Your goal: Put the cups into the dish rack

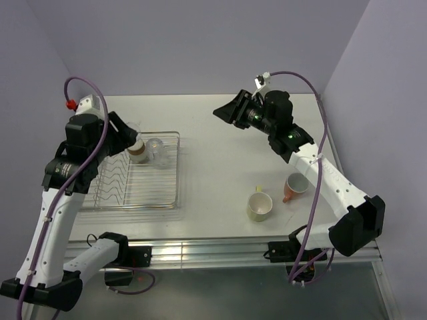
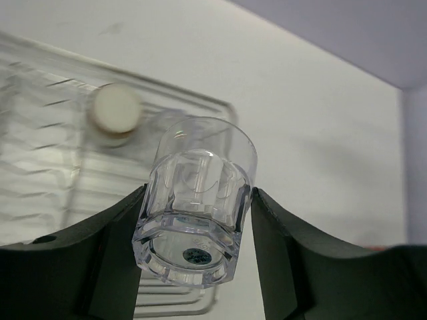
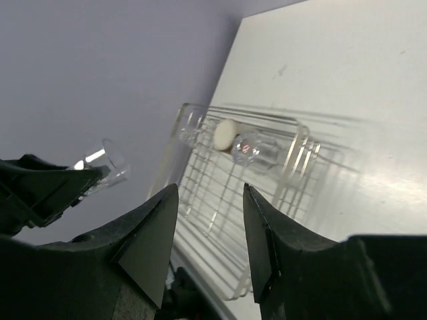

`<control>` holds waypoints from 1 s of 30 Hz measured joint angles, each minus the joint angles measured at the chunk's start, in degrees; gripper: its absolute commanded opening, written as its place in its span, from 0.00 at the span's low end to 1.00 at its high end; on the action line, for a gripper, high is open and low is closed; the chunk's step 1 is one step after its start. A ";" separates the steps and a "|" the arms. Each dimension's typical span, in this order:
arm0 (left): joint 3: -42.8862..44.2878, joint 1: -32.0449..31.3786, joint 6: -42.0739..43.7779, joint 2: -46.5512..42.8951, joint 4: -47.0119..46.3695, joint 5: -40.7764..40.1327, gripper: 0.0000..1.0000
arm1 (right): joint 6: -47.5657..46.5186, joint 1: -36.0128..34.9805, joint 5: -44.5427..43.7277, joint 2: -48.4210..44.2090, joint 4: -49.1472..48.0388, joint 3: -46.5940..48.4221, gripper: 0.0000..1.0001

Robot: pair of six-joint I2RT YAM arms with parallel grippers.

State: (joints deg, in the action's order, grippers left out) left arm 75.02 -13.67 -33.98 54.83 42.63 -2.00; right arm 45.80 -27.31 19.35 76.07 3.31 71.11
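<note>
Right, the left gripper (image 1: 133, 137) is up over the far left corner of the dish rack (image 1: 170, 200), and it has a clear glass tumbler (image 2: 197, 207) clamped between its fingers (image 2: 113, 247). The left wrist view shows it well: both dark pads press the tumbler's sides, thick base toward the camera and open mouth pointing away over the rack.

Down in the rack, at the far end, sits the brown-and-cream cup (image 1: 138, 152), with its cream end showing as a pale disc. Just beside it on the right is a second clear glass (image 1: 155, 148); whether the two touch, I cannot tell. The near part of the rack shows only its wavy wire dividers.

Over to the right gripper (image 1: 223, 112). It hangs above the far middle of the table (image 1: 220, 160), well apart from the rack, fingers spread and nothing between them.

Two mugs wait on the table's near right. The pale yellow-green mug (image 1: 259, 206) stands upright, mouth up. The salmon-orange mug (image 1: 293, 187) is near it, farther right and also upright, close to the right arm (image 1: 333, 187). The two mugs stand apart.
</note>
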 measured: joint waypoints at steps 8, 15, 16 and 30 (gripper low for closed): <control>-6.14 13.16 1.92 2.14 8.90 -11.39 0.00 | -7.50 3.23 -1.66 0.24 6.08 1.33 0.52; -11.93 27.10 4.00 7.19 7.67 -10.19 0.00 | -9.75 4.48 -0.15 0.31 8.07 1.33 0.52; -12.17 27.50 4.22 7.80 7.65 -9.94 0.00 | -9.81 4.48 0.00 0.31 8.09 1.31 0.52; -13.00 36.11 3.74 18.29 0.22 -8.11 0.00 | -9.92 4.48 1.66 0.31 8.04 1.20 0.52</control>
State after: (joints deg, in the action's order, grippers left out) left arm 62.02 22.44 -30.24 73.12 42.85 -10.11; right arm 35.88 -22.83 21.02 76.38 11.35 72.31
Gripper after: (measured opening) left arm 0.627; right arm 0.517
